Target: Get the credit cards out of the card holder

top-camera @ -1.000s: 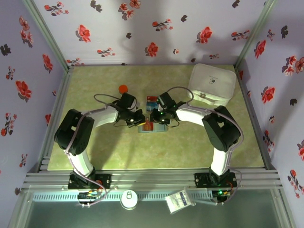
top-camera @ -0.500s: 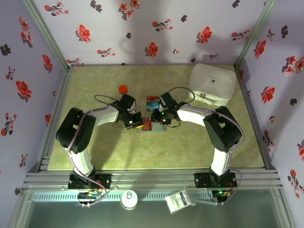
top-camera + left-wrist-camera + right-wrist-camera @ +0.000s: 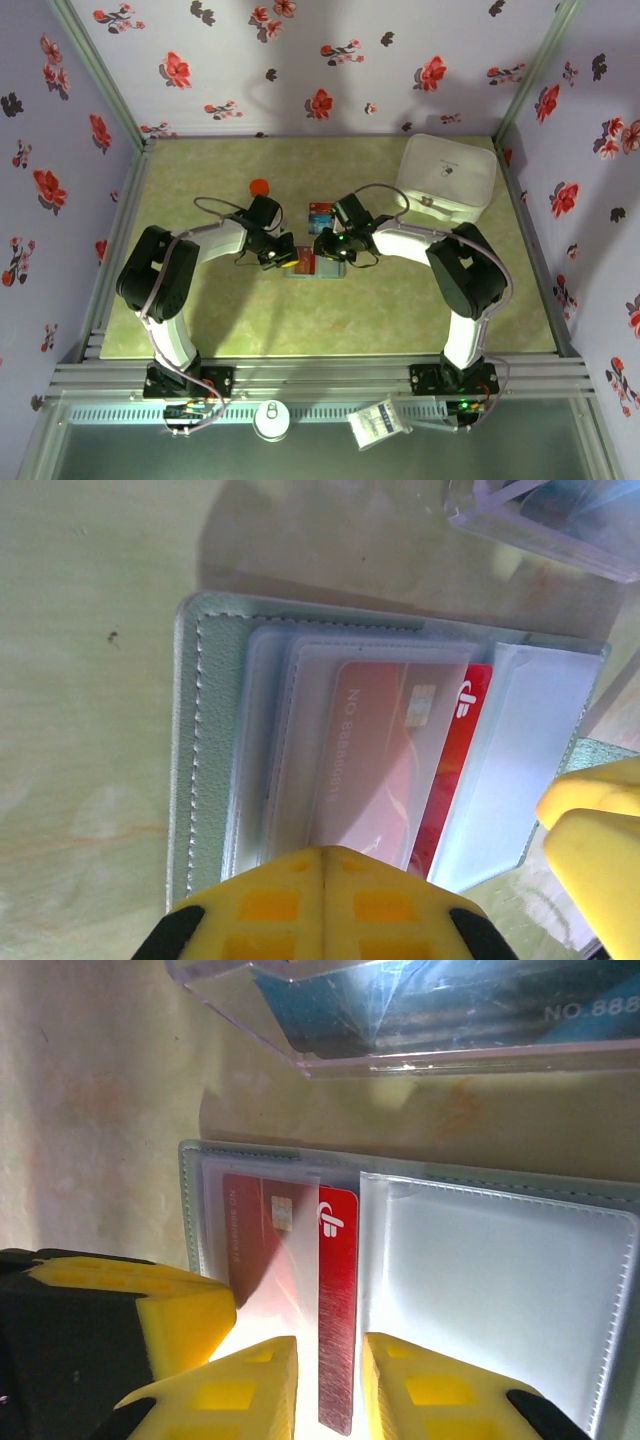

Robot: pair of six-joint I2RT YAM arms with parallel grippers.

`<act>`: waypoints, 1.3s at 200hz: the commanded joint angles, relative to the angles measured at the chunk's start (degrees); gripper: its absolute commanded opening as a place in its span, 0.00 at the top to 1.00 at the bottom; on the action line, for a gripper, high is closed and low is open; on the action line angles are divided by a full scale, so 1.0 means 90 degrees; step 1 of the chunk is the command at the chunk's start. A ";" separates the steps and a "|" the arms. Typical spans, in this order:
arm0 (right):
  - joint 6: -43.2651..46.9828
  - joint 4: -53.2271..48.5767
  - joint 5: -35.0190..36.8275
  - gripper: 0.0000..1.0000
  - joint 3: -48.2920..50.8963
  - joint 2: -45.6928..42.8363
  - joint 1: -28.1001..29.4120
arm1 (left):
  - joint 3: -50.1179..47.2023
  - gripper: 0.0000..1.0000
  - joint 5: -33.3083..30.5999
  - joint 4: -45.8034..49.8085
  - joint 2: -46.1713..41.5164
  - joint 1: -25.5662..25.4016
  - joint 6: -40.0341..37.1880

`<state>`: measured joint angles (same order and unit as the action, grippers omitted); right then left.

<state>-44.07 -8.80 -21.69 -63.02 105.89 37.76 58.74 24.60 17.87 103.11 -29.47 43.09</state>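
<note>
The grey-green card holder (image 3: 328,270) lies open at mid-table, also seen as its stitched edge (image 3: 205,740) and its white right panel (image 3: 500,1290). A red credit card (image 3: 338,1310) sticks partway out of a clear sleeve (image 3: 390,750). My right gripper (image 3: 330,1385) is narrowly open, its jaws on either side of the card's bare strip with gaps showing. My left gripper (image 3: 323,870) is shut, with its tips on the sleeves of the left panel. In the top view the left gripper (image 3: 288,258) and the right gripper (image 3: 325,250) meet over the holder. A blue card (image 3: 430,1000) lies in the clear box.
The clear plastic box (image 3: 321,212) stands just behind the holder, close to both grippers (image 3: 560,515). An orange-capped bottle (image 3: 259,186) is at the back left. A large white lidded container (image 3: 447,177) fills the back right corner. Flowered walls close in the table.
The left gripper and the holder have shifted slightly to the left. The jaws of both grippers stand as they did.
</note>
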 commanded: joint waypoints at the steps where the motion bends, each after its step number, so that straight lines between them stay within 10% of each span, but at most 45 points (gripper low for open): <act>1: -0.0114 0.0138 -0.0190 0.74 -0.0033 0.0173 0.0016 | 0.0199 0.96 -0.0105 0.0222 -0.0177 0.0052 -0.0128; 260: -0.0287 0.0445 -0.0519 0.75 -0.0177 0.0633 0.0062 | 0.0019 1.00 -0.0278 0.0310 0.0125 0.0150 -0.0330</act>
<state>-45.67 -5.37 -25.76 -64.03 110.39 37.93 59.96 22.48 19.79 103.18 -28.62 41.56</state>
